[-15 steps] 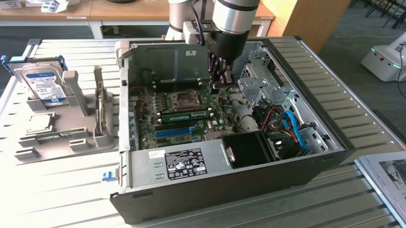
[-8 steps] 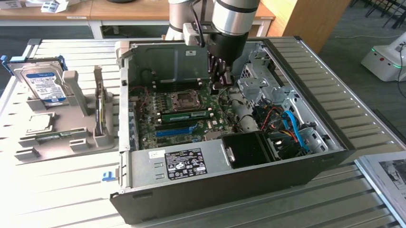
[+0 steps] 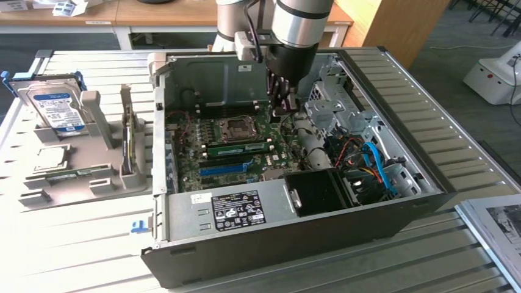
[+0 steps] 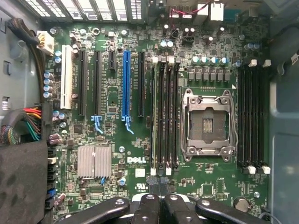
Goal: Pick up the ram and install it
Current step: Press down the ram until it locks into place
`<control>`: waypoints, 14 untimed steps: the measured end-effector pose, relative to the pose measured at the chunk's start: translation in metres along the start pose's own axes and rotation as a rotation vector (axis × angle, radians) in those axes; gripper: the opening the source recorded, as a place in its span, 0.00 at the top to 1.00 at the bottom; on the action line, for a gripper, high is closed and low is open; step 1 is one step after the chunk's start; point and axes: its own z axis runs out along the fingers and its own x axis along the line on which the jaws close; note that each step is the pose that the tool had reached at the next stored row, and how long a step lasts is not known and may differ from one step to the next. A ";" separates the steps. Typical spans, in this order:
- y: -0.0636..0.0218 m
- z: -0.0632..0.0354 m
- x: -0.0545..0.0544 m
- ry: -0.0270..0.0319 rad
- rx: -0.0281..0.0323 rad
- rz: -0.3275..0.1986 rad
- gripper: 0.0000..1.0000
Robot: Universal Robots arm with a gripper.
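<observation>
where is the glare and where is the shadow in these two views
exterior view: strong light washes out the slatted table on that view's left, while the inside of the computer case lies in shade; wrist view: the motherboard is evenly lit, the heatsink shines pale, the vent slots glow bright, and the gripper is a dark shape

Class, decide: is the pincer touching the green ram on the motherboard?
Apart. In the exterior view the shut pincer stops short of the ram, with a strip of motherboard showing between them.
</observation>
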 end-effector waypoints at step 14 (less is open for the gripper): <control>-0.0002 0.0070 0.000 0.0000 0.0000 0.000 0.90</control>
